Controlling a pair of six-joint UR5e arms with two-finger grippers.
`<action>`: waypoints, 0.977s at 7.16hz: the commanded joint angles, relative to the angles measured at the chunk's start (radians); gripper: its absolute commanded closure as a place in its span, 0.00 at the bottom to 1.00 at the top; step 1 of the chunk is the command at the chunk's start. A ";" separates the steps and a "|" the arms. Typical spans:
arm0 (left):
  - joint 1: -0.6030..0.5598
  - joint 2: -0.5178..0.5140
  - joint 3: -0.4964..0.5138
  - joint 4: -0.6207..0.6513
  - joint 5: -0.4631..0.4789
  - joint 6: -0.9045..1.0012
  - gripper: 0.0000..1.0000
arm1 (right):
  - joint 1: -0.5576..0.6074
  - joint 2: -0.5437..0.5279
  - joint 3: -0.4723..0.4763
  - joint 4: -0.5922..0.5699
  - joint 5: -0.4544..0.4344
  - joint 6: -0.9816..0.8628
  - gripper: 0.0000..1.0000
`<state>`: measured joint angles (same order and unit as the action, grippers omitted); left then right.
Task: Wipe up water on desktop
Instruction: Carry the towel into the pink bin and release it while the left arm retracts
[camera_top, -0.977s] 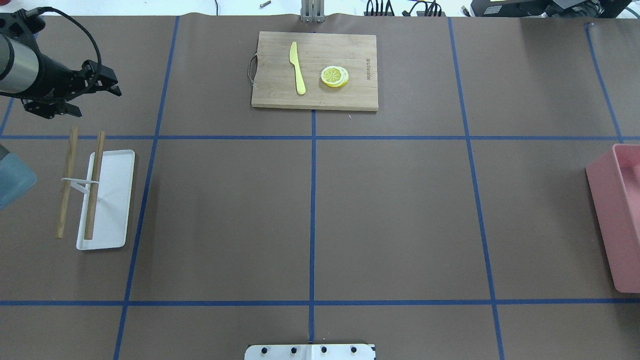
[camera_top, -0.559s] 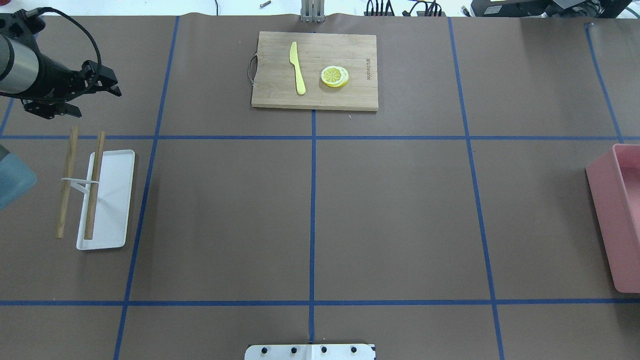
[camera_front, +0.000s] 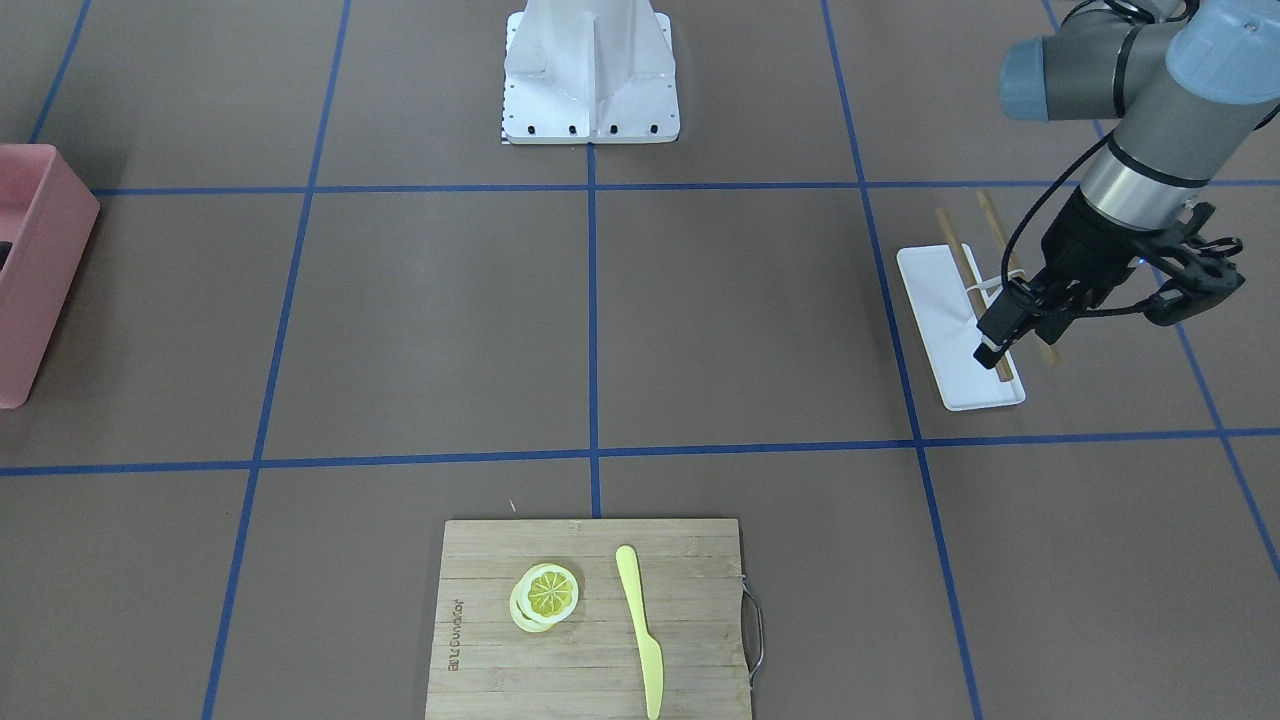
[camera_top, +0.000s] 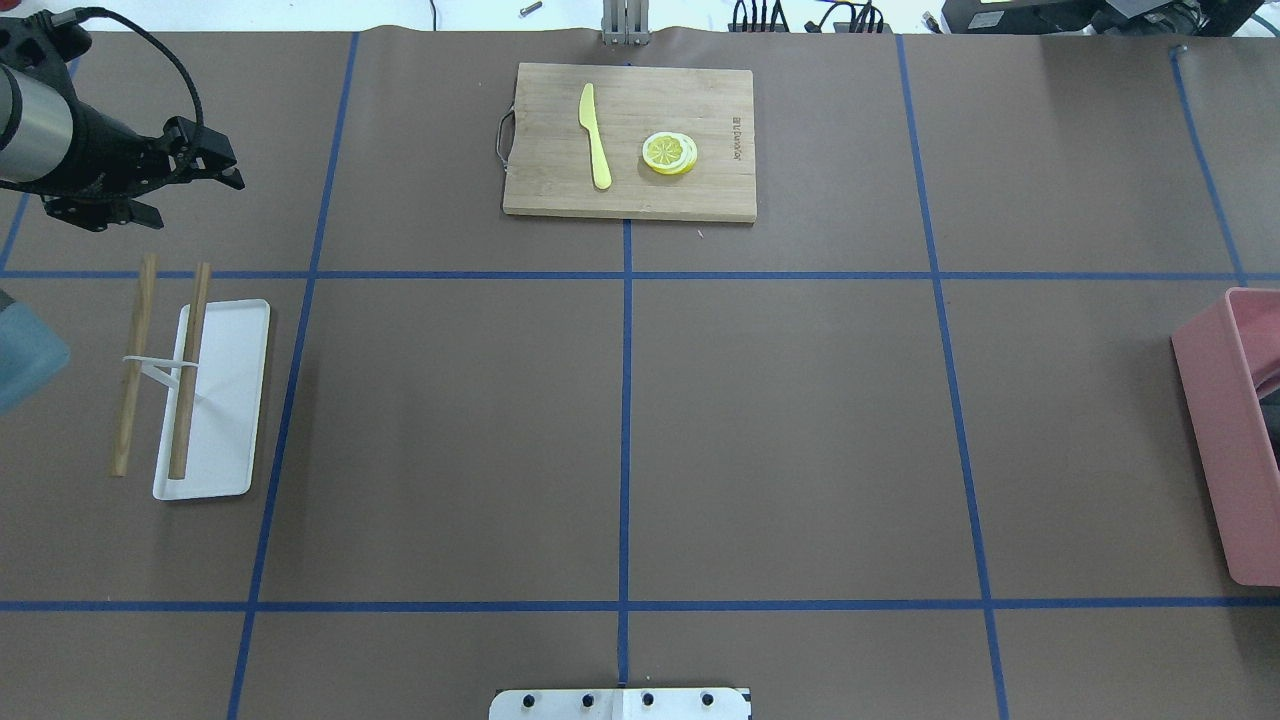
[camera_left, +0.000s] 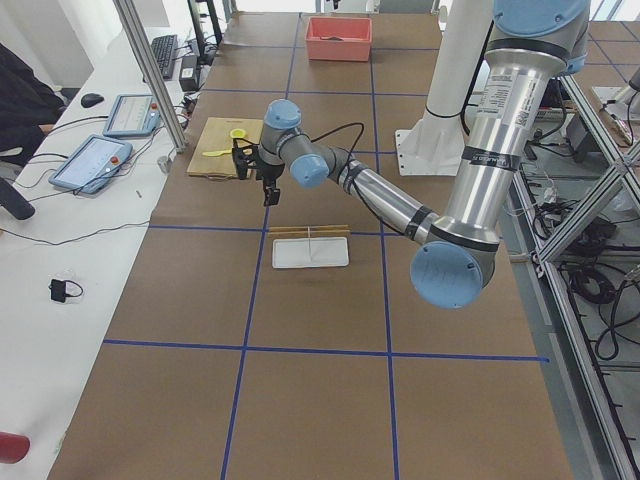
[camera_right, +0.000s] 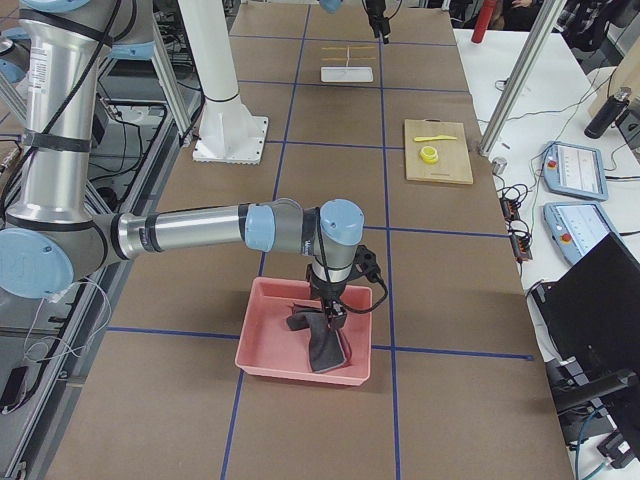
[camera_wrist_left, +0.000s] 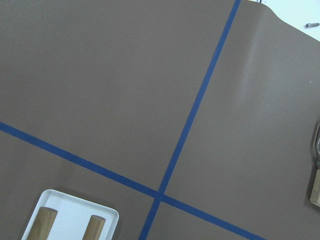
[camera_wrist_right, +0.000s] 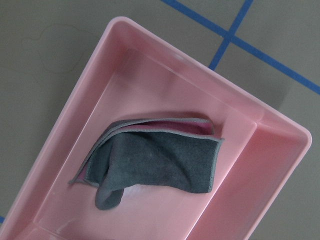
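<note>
While right tool (camera_right: 327, 305) hangs at grey cloth (camera_wrist_right: 160, 160) in pink bin (camera_wrist_right: 165, 65), grip impossible to tell, left tool (camera_top: 195, 203) released, far from bin; tabletop (camera_top: 800, 400) wiping not begun

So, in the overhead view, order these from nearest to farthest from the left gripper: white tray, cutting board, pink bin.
From the left gripper:
1. white tray, left side, just below it.
2. cutting board, top centre.
3. pink bin, far right edge.

Cutting board (camera_top: 545, 190) with yellow knife (camera_top: 597, 150), lemon slices (camera_top: 669, 153); white tray (camera_top: 230, 400); wooden rods (camera_top: 184, 420)
</note>
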<state>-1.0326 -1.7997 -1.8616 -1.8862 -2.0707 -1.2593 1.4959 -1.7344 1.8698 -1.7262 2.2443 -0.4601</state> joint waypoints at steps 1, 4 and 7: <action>-0.099 0.118 -0.014 0.012 -0.032 0.358 0.02 | 0.018 0.007 -0.030 0.088 0.001 -0.002 0.00; -0.367 0.261 0.022 0.068 -0.101 0.885 0.02 | 0.034 0.038 -0.032 0.086 0.024 0.154 0.00; -0.500 0.340 0.062 0.237 -0.158 1.257 0.02 | 0.034 0.039 -0.034 0.085 0.105 0.323 0.00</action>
<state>-1.5004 -1.5163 -1.8136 -1.6734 -2.2178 -0.1290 1.5293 -1.6964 1.8373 -1.6418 2.3185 -0.2179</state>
